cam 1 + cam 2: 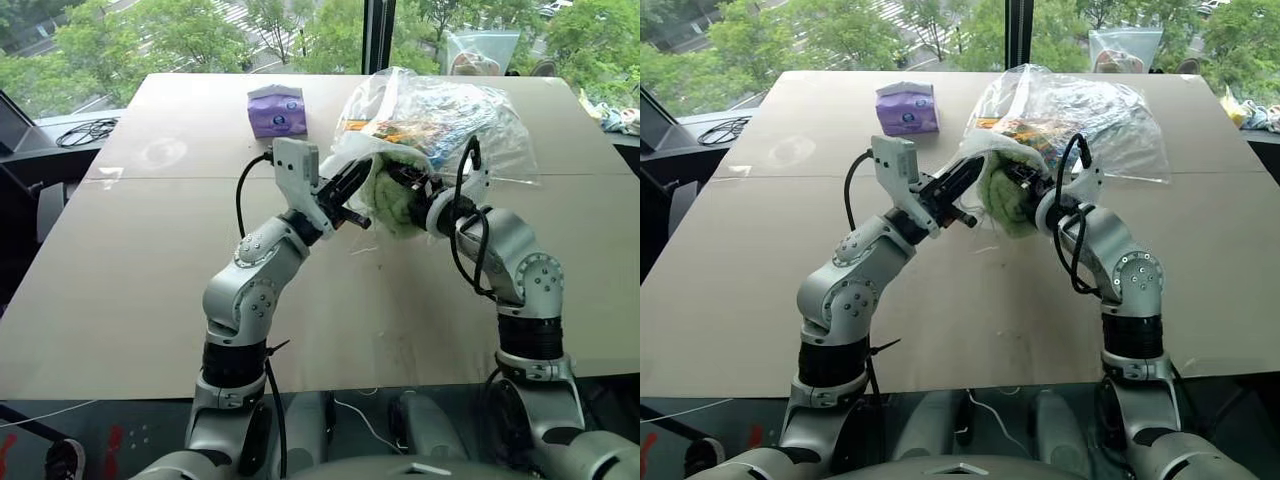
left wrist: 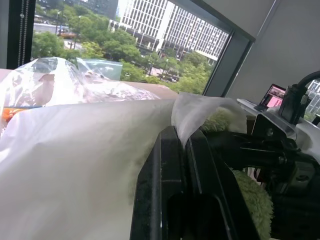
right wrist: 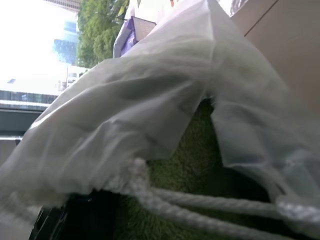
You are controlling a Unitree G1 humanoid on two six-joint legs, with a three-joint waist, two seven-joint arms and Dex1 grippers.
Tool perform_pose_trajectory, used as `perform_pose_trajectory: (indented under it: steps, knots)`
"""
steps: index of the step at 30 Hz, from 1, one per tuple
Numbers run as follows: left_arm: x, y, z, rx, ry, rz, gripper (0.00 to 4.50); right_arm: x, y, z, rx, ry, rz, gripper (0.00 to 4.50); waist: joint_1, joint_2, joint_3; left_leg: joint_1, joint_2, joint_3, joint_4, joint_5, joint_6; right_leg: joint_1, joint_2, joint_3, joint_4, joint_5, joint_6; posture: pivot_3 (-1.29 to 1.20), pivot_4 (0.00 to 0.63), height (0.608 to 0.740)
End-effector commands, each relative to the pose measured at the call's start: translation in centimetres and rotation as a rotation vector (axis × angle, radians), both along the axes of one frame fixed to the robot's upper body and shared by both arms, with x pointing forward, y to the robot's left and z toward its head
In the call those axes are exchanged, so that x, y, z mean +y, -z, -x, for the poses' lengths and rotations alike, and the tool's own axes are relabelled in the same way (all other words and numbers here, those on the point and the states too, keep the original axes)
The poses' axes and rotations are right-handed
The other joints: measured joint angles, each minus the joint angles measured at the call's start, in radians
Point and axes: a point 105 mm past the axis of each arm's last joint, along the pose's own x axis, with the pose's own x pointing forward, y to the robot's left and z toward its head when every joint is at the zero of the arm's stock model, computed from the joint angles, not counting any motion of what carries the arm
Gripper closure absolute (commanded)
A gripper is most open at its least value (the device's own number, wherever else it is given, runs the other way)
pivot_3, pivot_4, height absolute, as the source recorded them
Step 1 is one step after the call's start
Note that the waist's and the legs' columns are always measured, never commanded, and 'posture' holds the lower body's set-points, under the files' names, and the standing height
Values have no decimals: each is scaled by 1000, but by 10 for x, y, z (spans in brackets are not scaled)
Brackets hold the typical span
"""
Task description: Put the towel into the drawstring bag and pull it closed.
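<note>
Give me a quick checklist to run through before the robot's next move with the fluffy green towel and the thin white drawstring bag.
1. Light green terry towel inside the white semi-translucent drawstring bag: not ok; it is partly covered, and green still shows at the mouth.
2. Left gripper shut on the bag's fabric: ok, the left wrist view shows cloth pinched between its fingers.
3. Right gripper state: part open; it is in among towel and bag.
4. White cord reachable: ok, it lies across the towel at the mouth, not yet drawn.
5. Bag held clear of the tan table: ok.
6. Purple tissue pack out of the way: ok, far side of the table.
</note>
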Motion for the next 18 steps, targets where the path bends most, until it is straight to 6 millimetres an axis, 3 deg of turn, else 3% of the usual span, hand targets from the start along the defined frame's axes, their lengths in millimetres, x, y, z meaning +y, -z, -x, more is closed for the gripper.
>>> perform_pose_trajectory:
  steps: [1,5,7,15,18]
  knots:
    - [-4,-13,11,-54,39,6,4500,5,-13,14,-181,-155,138,1203,0,0,0,0,0,0,0,0,0,0,0,0,0,0,0,0,150,740]
    - [-6,-13,13,-50,53,4,4500,7,-5,24,-262,-253,264,1203,-1,0,0,0,0,0,0,0,0,0,1,0,0,0,0,0,150,740]
    - [-6,-12,13,-47,58,-1,4500,9,0,29,-289,-296,310,1575,0,0,0,0,0,0,0,0,0,0,1,0,0,0,0,0,150,740]
    - [-13,-6,19,-38,107,-32,4500,15,9,34,-298,-335,319,4469,1,0,0,0,0,0,1,0,0,0,1,1,0,0,0,0,150,740]
    - [-18,-3,25,-33,147,-45,4500,22,-1,30,-283,-297,205,4469,-1,0,0,0,0,0,2,0,0,0,2,1,0,0,0,0,150,740]
